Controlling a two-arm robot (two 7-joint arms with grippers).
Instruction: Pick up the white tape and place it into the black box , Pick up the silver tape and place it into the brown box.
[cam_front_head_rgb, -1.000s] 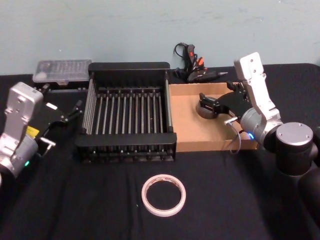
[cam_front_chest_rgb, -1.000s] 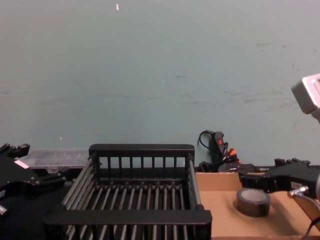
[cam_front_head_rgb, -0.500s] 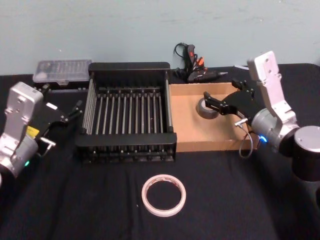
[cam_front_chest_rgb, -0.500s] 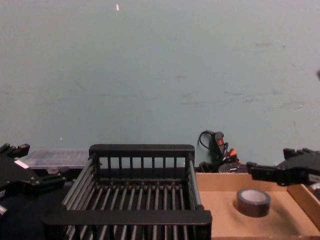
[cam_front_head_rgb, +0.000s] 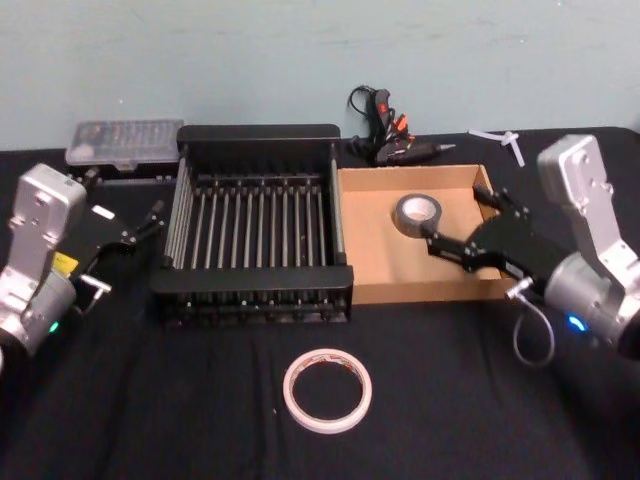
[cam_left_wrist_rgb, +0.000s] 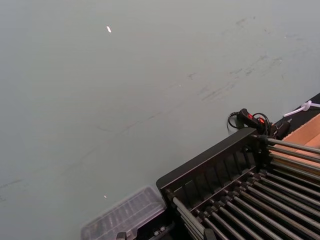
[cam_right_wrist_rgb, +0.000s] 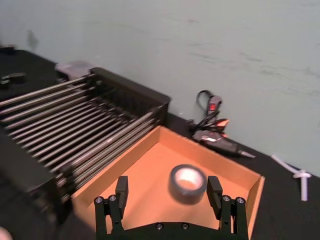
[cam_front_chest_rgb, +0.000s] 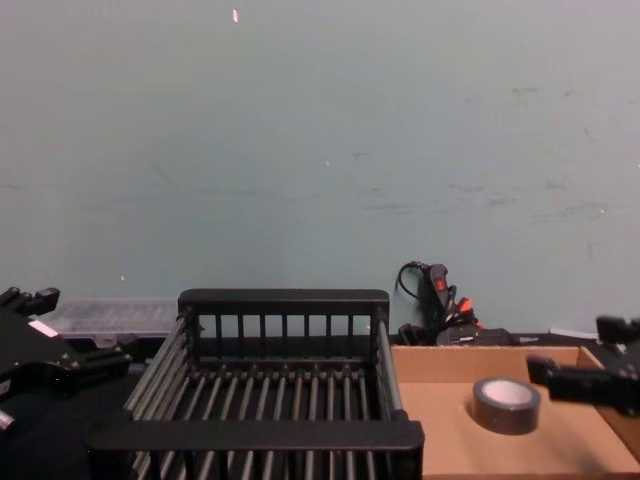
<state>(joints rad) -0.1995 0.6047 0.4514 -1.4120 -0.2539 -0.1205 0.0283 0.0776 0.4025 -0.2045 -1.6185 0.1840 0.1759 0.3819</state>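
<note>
The silver tape (cam_front_head_rgb: 417, 212) lies flat in the brown box (cam_front_head_rgb: 372, 275), toward its back. My right gripper (cam_front_head_rgb: 455, 218) is open above the box's right front part, just right of the roll and clear of it. The right wrist view looks past the two open fingers (cam_right_wrist_rgb: 121, 189) at the silver tape (cam_right_wrist_rgb: 187, 182), which is beyond them. The white tape (cam_front_head_rgb: 327, 390) rests flat on the black cloth in front of the black box (cam_front_head_rgb: 258, 292), with no gripper near it. My left gripper (cam_front_head_rgb: 135, 230) stays open just left of the black box.
A black and orange glue gun (cam_front_head_rgb: 390, 135) lies behind the brown box. At the back left stands a clear plastic case (cam_front_head_rgb: 125, 140). A small white piece (cam_front_head_rgb: 505, 140) lies at the back right. Black cloth covers the table.
My right gripper has drawn back from the silver tape toward the front right and left the roll lying in the brown box. The left arm has not moved.
</note>
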